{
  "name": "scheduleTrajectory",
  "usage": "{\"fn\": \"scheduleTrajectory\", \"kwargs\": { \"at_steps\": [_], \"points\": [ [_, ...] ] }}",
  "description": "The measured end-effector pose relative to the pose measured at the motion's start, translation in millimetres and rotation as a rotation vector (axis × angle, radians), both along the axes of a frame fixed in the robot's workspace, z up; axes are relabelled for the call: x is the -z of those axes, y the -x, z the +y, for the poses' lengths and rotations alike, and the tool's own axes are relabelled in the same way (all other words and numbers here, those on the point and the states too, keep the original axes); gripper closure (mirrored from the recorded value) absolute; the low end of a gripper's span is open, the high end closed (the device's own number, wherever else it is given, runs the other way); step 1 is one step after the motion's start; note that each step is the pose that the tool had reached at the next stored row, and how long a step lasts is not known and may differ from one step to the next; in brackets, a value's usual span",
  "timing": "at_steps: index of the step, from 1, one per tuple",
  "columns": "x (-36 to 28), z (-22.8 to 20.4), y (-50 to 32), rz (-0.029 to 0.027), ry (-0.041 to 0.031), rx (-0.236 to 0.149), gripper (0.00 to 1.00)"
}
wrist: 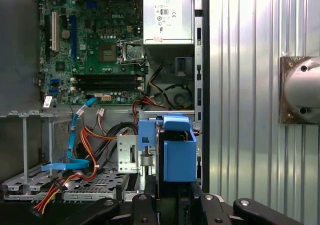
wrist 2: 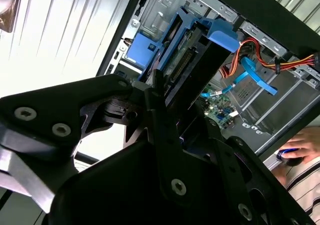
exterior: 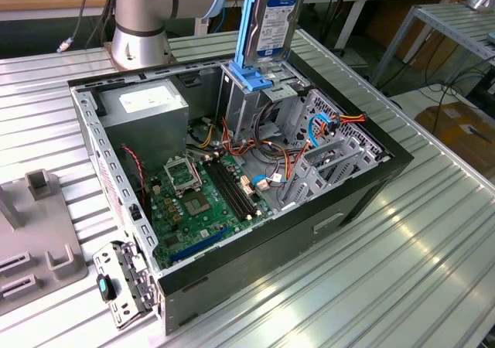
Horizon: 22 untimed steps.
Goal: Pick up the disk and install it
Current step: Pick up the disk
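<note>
The disk (exterior: pixel 267 19), a grey metal drive in bright blue rails, hangs upright over the open computer case (exterior: pixel 371 178). Its lower end is level with the top of the grey drive cage (exterior: pixel 249 104), right by the cage's blue latch (exterior: pixel 251 77). I cannot tell whether it has entered the cage. My gripper (wrist 2: pixel 167 92) is shut on the disk (wrist 2: pixel 186 60), whose connector edge points up toward the gripper. In the first wrist view the disk (wrist: pixel 179 152) is seen end-on between my black fingers (wrist: pixel 142 205), directly over the cage slot.
Inside the case lie the green motherboard (exterior: pixel 201 201), the power supply (exterior: pixel 147 104) and loose orange and blue cables (exterior: pixel 329 124) beside the cage. The arm's base (exterior: pixel 143 23) stands behind the case. A grey fixture (exterior: pixel 39 240) sits at the exterior view's left. A person's hand (wrist 2: pixel 300 147) rests beyond the case.
</note>
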<state>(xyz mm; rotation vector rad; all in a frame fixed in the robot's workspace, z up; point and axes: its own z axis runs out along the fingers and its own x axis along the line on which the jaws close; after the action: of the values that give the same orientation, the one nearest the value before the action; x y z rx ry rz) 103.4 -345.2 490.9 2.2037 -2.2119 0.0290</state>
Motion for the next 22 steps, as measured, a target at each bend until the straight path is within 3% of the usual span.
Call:
{"fn": "scheduleTrajectory", "kwargs": {
  "at_steps": [22],
  "points": [
    [0.0, -6.8, 0.0, 0.0000, 0.0000, 0.000, 0.65]
  ]
}}
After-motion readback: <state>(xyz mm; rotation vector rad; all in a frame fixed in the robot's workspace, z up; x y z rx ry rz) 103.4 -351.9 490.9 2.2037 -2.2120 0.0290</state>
